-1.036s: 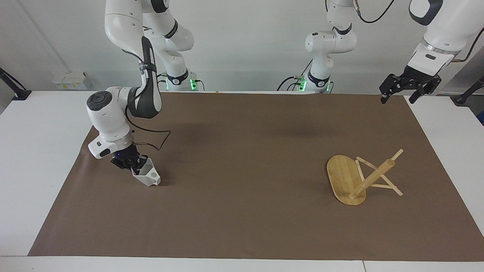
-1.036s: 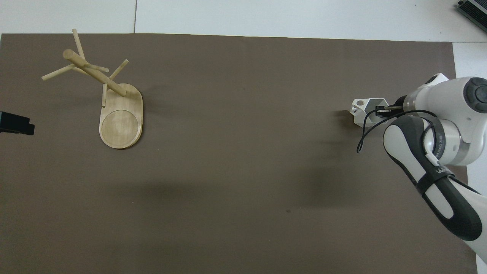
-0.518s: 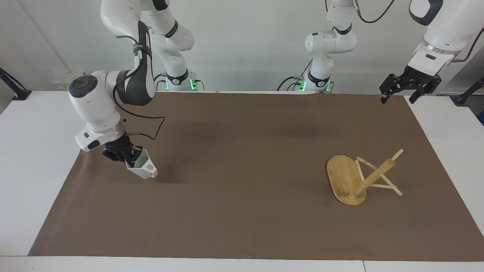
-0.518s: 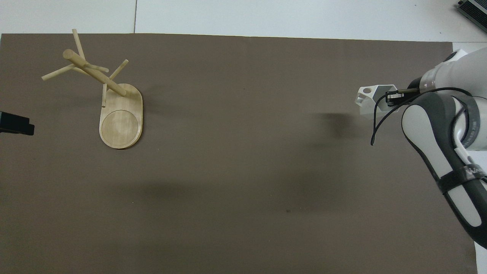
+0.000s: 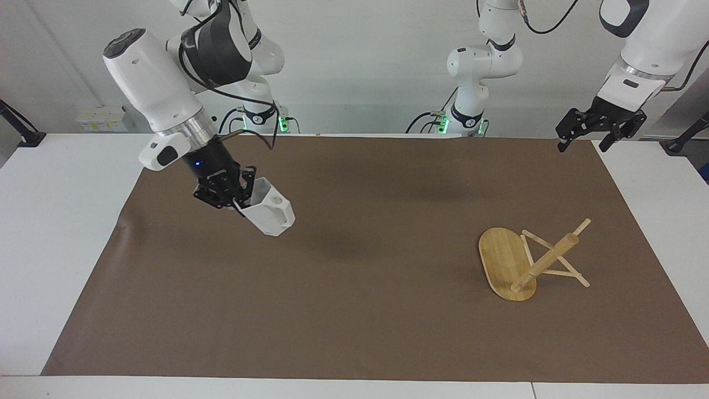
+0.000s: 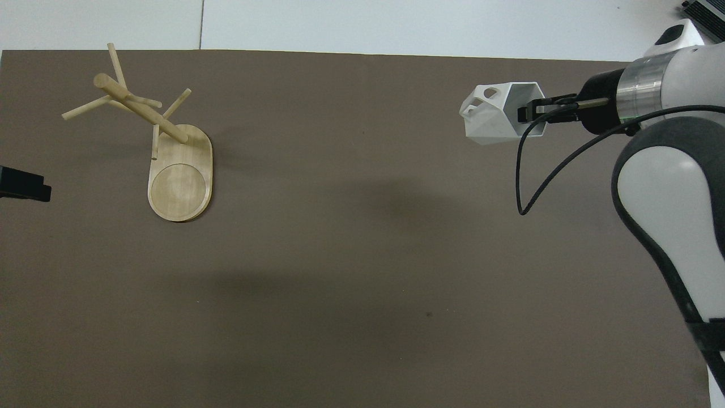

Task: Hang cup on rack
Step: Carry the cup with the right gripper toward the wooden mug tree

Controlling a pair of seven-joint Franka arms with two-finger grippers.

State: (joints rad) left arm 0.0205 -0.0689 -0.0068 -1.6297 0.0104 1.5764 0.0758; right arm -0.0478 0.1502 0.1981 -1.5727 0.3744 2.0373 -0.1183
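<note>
Across the brown-covered tabletop (image 5: 354, 310), from the facing view, the right end effector (image 5: 235, 195) hangs in the air pinching one wall of the small white faceted cup (image 5: 270, 210), which tilts with its pierced handle outward. A one-wall pinch could let it swivel or slip on the way. The light bamboo mug rack (image 5: 520, 260) stands well apart, toward the left arm's end. The left end effector (image 5: 592, 136) waits open over the mat's corner.

From overhead, the cup (image 6: 498, 113) is up over the mat, the right end effector (image 6: 529, 110) closed on its rim. The rack's (image 6: 180, 181) pegs are thin and slanted; I judge a misaligned handle hole would knock the rack askew.
</note>
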